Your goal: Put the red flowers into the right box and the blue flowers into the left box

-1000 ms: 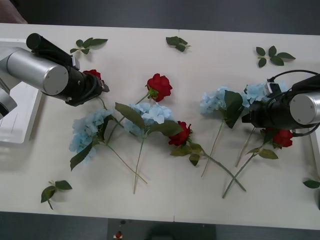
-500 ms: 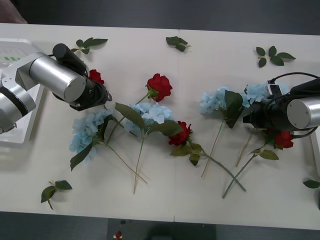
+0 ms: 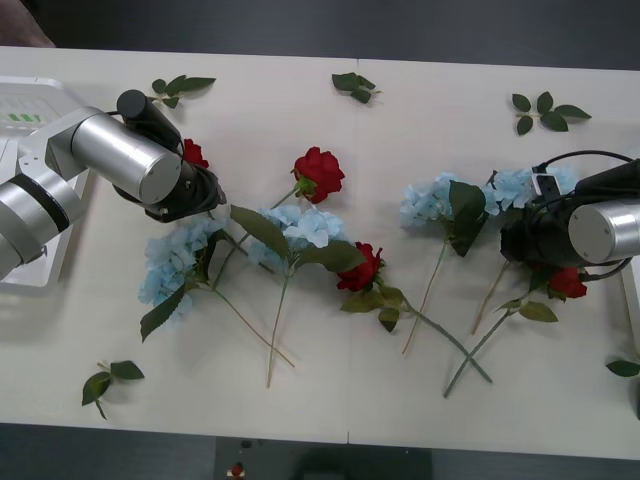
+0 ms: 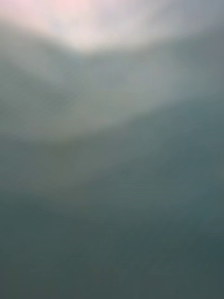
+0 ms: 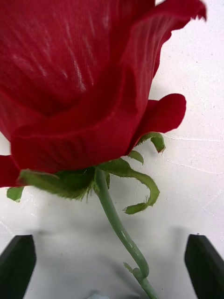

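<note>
On the matte white table (image 3: 330,400), the left gripper (image 3: 205,188) sits low over a red fabric rose (image 3: 191,152) at the table's left side, its silver cylindrical arm slanting in from the translucent white ribbed plastic bin (image 3: 30,100) with green markings at the left edge. The left wrist view shows this rose's velvety, folded petals (image 5: 79,79), curled green sepals and thin smooth green stem (image 5: 119,224) lying between two black fingers (image 5: 18,261) spread wide at either side, touching neither.

Just below that rose lies a fluffy pale-blue hydrangea head (image 3: 175,262) with large dark leaves; a second blue cluster (image 3: 300,230) lies to its right, and beyond it a second red rose (image 3: 319,173) and a third (image 3: 360,268), their thin stems crossing.

Far across the table from the bin, the right gripper (image 3: 520,240) hangs over the stems beside two more pale-blue hydrangeas (image 3: 428,203) and a fourth red rose (image 3: 567,282); whether its fingers are apart or closed cannot be told, and the right wrist view is a grey blur. Loose green leaf sprigs (image 3: 545,108) lie scattered along the table's edges.
</note>
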You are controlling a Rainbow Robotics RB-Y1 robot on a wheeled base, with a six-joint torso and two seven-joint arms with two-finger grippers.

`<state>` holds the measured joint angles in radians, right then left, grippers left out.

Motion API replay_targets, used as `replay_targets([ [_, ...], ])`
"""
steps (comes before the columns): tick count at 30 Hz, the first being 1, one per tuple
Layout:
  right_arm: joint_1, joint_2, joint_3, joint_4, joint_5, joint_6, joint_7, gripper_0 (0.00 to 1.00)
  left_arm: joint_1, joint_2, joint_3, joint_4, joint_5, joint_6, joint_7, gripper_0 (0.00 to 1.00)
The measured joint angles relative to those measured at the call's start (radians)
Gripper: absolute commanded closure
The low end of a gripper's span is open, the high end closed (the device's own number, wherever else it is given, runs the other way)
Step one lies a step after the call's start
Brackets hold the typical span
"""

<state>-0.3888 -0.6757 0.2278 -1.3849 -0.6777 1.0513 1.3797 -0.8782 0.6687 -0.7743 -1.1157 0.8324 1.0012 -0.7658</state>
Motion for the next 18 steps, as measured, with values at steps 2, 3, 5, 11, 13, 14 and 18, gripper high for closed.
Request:
replay_targets([
  [2, 0.0, 0.0, 0.0, 0.0, 0.002, 0.0, 0.0, 1.0, 0.0, 0.0, -0.003, 0.0, -0.002, 0.0, -0.001, 0.51],
  [3, 0.0, 0.0, 0.0, 0.0, 0.008, 0.0, 0.0, 1.0, 0.0, 0.0, -0.007, 0.0, -0.004, 0.0, -0.001, 0.63],
  [5, 0.0, 0.0, 0.0, 0.0, 0.024, 0.0, 0.0, 1.0, 0.0, 0.0, -0.022, 0.0, -0.013, -0.001, -0.002, 0.83],
  [11, 0.0, 0.0, 0.0, 0.0, 0.028, 0.0, -0.001, 1.0, 0.0, 0.0, -0.069, 0.0, -0.028, -0.033, -0.013, 1.0],
  [13, -0.001, 0.0, 0.0, 0.0, 0.029, 0.0, -0.001, 1.0, 0.0, 0.0, -0.071, 0.0, -0.028, -0.033, -0.014, 1.0],
  [14, -0.003, 0.0, 0.0, 0.0, 0.029, 0.0, -0.001, 1.0, 0.0, 0.0, -0.071, 0.0, -0.028, -0.033, -0.014, 1.0],
  [18, -0.022, 0.0, -0.001, 0.0, 0.029, 0.021, -0.004, 1.0, 0.0, 0.0, -0.07, 0.0, -0.028, -0.033, -0.014, 1.0],
])
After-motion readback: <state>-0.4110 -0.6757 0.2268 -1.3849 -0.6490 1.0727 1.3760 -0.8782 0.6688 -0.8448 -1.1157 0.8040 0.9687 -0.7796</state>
